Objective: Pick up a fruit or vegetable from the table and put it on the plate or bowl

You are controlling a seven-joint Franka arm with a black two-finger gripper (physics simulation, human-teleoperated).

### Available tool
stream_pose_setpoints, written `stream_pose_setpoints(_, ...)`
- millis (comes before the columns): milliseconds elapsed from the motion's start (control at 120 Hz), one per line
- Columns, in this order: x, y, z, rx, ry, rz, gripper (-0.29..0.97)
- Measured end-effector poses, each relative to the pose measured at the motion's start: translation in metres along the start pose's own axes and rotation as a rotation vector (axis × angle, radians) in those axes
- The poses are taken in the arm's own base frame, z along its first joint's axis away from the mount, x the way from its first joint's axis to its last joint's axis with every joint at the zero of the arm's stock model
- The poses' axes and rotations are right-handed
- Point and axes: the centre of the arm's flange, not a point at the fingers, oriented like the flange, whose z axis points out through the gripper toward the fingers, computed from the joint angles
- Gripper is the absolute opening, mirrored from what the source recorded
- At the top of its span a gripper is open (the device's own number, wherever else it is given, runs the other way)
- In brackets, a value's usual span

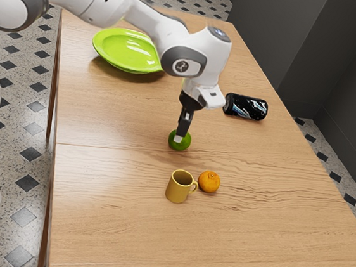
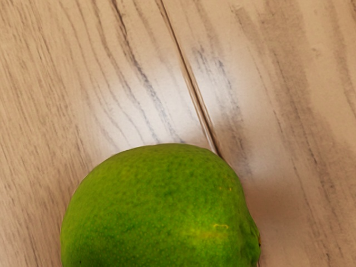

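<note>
Gripper (image 1: 179,135) low over lime (image 1: 184,144), mid-table (image 1: 92,226); whether it has a hold cannot be told.
Green plate (image 1: 126,48) bare, well apart from lime. Yellow mug (image 1: 179,186) upright, orange (image 1: 209,181) just beside it. Lime near-round; long axis unclear.

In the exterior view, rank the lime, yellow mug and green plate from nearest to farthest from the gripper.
1. Lime, directly under the gripper.
2. Yellow mug, toward the camera, beside the orange.
3. Green plate, far back, exterior view's left.
</note>
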Motion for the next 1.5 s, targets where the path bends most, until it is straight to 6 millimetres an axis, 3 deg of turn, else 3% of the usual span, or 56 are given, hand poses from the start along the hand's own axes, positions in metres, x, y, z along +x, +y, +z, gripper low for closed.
stream_pose_setpoints(783, 0.010, 0.001, 0.023, -0.002, -0.013, 0.000, 0.68)
stream_pose_setpoints(1067, 0.007, -0.016, 0.036, -0.002, -0.024, -0.030, 0.68)
stream_pose_setpoints(1317, 0.007, -0.019, 0.037, -0.001, -0.023, -0.043, 0.39)
stream_pose_setpoints(1500, -0.003, -0.019, 0.004, 0.015, 0.006, -0.086, 0.27)
